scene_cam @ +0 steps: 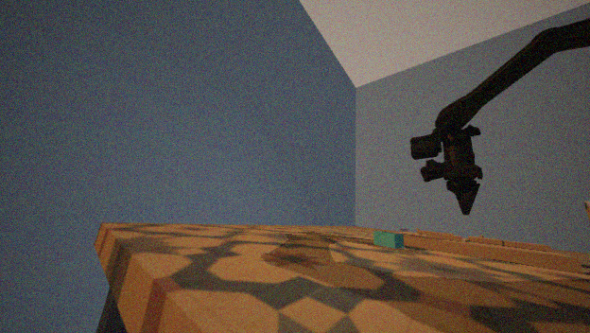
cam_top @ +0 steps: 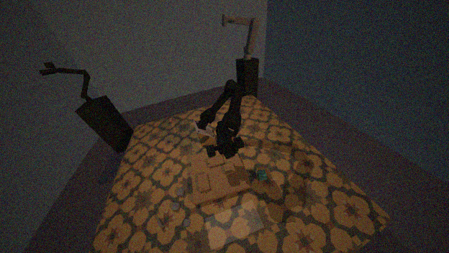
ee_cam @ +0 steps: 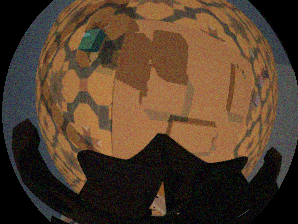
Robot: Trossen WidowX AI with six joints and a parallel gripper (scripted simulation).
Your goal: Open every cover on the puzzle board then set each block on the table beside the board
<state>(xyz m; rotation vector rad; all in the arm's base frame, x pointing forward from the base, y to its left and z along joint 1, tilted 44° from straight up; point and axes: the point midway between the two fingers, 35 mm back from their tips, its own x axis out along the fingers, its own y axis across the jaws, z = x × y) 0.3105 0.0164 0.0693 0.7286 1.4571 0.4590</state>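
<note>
The puzzle board (cam_top: 220, 187) (scene_cam: 454, 246) (ee_cam: 210, 55) lies on the patterned table. Its covers are tan like the board: one raised cover (cam_top: 202, 182) is at its left in the top view, and another cover (ee_cam: 192, 136) shows just ahead of the fingers in the wrist view. Shadows and noise blur the rest; I see no clearly open well and cannot tell each cover's state. A teal block (cam_top: 262, 175) (scene_cam: 389, 239) (ee_cam: 95, 40) rests on the table beside the board, clear of it. My gripper (cam_top: 229, 157) (scene_cam: 466, 213) (ee_cam: 160, 137) is shut and empty, pointing down above the board.
A pale object (cam_top: 204, 132) is behind the board. Small grey discs (cam_top: 175, 205) (cam_top: 186, 222) lie by its left front. A pale square patch (cam_top: 234, 224) is in front. Two dark pedestals (cam_top: 108, 123) (cam_top: 247, 73) with arms stand beyond the table.
</note>
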